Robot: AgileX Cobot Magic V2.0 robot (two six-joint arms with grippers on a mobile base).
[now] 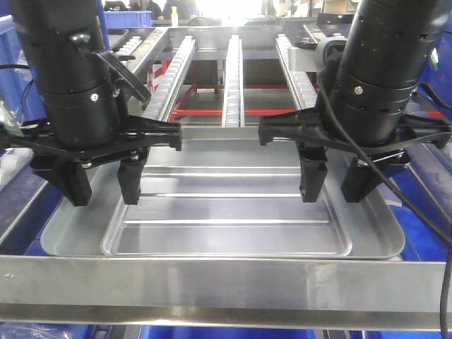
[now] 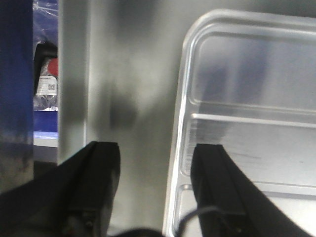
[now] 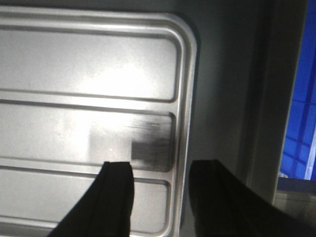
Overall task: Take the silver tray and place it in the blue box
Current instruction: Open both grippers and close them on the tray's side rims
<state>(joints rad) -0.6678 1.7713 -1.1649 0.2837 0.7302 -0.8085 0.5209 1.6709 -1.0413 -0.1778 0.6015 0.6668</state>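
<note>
Silver tray (image 1: 226,208): left jaws, right jaws spread empty, each straddling its rim

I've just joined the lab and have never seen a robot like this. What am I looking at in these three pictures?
It is a robot with two arms. The wide picture looks forward from its body: the black left gripper and right gripper hang over a silver tray lying on a metal surface, with roller rails behind. The other two pictures come from cameras on the wrists, looking down past the fingers. Each gripper is open and straddles one end of the tray's rim, one finger inside, one outside. Nothing is held yet. At the right edge blue plastic shows, too cropped to identify.
</note>
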